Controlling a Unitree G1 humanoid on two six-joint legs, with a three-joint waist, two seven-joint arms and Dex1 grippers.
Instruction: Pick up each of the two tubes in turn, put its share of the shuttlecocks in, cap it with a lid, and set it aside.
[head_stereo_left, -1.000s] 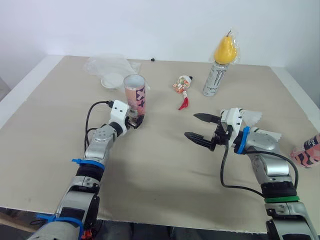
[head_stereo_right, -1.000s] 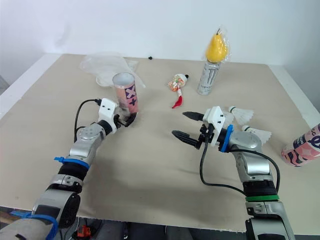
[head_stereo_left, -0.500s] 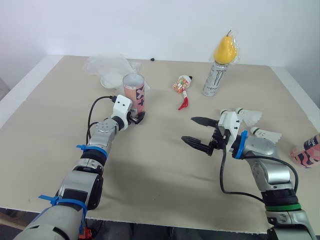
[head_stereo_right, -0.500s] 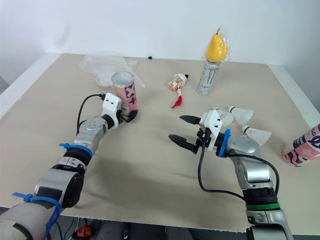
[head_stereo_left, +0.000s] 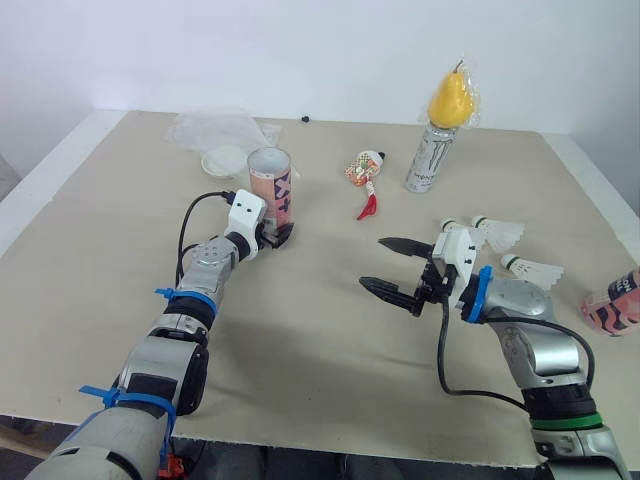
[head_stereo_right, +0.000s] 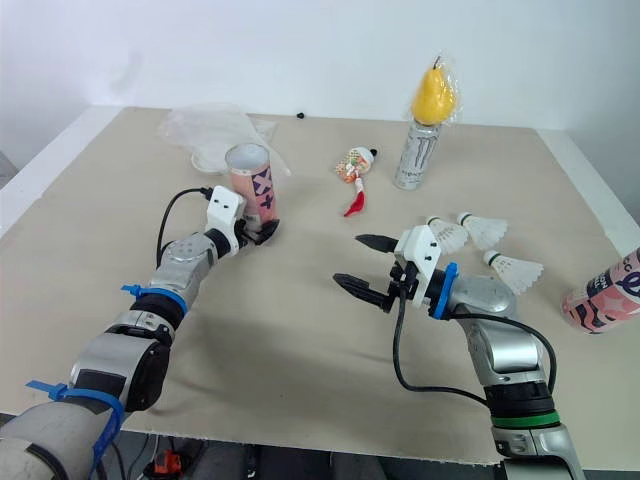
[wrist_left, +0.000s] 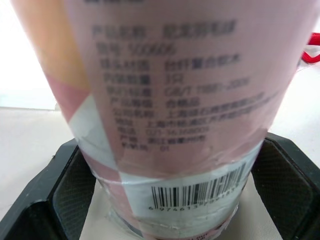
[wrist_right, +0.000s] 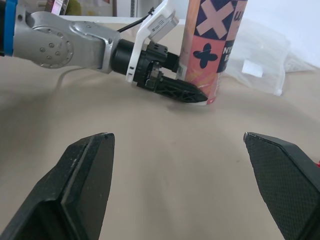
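Two tubes are on the table (head_stereo_left: 300, 380). At far left lies a clear bag (head_stereo_left: 215, 130), with a white lid (head_stereo_left: 224, 160) at its near edge.

Just right of the lid, the first tube (head_stereo_left: 268, 180) stands upright with its open mouth up and its long axis vertical. The left gripper (head_stereo_left: 278, 237) is at the base of this tube. Its fingers (wrist_left: 55, 200) are spread, one on each side, with the base between the pads. In the left wrist view the pads sit close to the wall but do not appear pressed in, so the grasp is judged not yet made. The left arm is clearly the nearer arm. The pick-up calls for a squeeze straight inward, across the vertical axis. A low grip on a tall tube may let it tip, so the lift should be kept plumb.

Past the middle of the table are a small packet (head_stereo_left: 365, 170) and a can (head_stereo_left: 430, 158) with a pear (head_stereo_left: 450, 98) on top. None of these is a task item.

The right gripper (head_stereo_left: 374, 263) hovers over bare table, well apart from the first tube. Its fingers are wide apart and empty, tips pointing toward that tube. Three shuttlecocks (head_stereo_right: 485, 229) lie just beyond and to the right of its wrist.

At the right edge, the second tube (head_stereo_right: 600, 295) stands upright.
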